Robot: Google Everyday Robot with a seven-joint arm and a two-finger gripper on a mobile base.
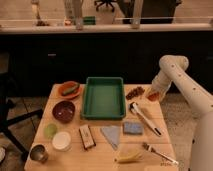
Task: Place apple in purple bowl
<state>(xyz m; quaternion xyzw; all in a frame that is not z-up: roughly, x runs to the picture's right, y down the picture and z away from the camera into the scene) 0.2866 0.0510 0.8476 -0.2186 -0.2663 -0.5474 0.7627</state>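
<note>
Hanging at the right edge of the bench [102, 157], in the right middle of the frame, the hand [156, 91] sits at the end of a white arm that bends down from the right side. The apple [153, 96] shows as an orange-red spot right at the tip of the hand, at the bench's upper right corner; the hand is shut, but whether the fruit rests on the wood cannot be told. Just left of the apple lies a small brown heap [135, 92]. The green tray [103, 97] takes up the middle of the bench's upper half. The purple bowl [64, 111] stands on the left side of the bench, well apart from the apple, with the tray between them. Above the bowl, at the upper left corner, is an orange plate [61, 92] carrying a green item [72, 88]. Below the bowl come a pale green small bowl [50, 131], a white cup [61, 141] and a metal cup [38, 153] at the lower left corner. Along the lower part of the bench lie a dark bar [87, 136], a grey cloth [111, 135], a blue sponge [132, 128], a white-handled utensil [145, 119] set slantwise, a banana [127, 157] and a fork [159, 154].
</note>
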